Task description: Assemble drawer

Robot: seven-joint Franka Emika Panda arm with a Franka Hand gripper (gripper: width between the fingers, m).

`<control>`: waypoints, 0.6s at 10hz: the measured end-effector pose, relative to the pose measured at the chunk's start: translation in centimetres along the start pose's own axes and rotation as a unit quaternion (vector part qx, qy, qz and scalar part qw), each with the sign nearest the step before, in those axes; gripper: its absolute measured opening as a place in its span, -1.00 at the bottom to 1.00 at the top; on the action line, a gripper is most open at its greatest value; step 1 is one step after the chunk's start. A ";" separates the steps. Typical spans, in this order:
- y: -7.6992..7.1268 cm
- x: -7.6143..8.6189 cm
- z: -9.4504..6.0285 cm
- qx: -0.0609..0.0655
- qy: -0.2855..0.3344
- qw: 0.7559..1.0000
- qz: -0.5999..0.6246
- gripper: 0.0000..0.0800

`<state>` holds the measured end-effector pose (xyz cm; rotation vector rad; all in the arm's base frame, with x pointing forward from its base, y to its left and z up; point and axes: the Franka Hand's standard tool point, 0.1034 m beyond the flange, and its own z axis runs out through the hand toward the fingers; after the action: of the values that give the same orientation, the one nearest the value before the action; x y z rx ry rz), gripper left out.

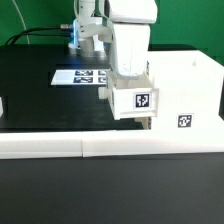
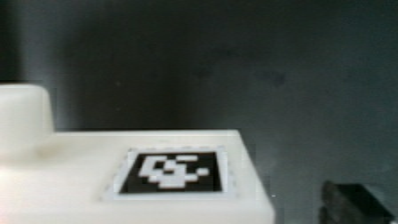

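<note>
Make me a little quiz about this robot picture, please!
1. True or false: the marker board lies flat on the black table.
2. In the exterior view, where is the small tray compared with the big case? A) on the exterior view's left of it B) on the exterior view's right of it C) on top of it
3. Fill in the gap: the small tray and the big case each show a black-and-white square ____.

Key: 1 true; 2 A; 3 tag.
</note>
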<state>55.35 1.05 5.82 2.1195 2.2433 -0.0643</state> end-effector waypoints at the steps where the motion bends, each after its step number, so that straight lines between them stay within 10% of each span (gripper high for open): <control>1: 0.0 0.2 -0.5 0.004 -0.002 1.000 -0.002 0.52; 6: -0.5 -3.3 -4.4 0.004 -0.022 0.999 -0.023 0.62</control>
<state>54.98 -2.00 10.45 2.0510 2.2712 -0.1210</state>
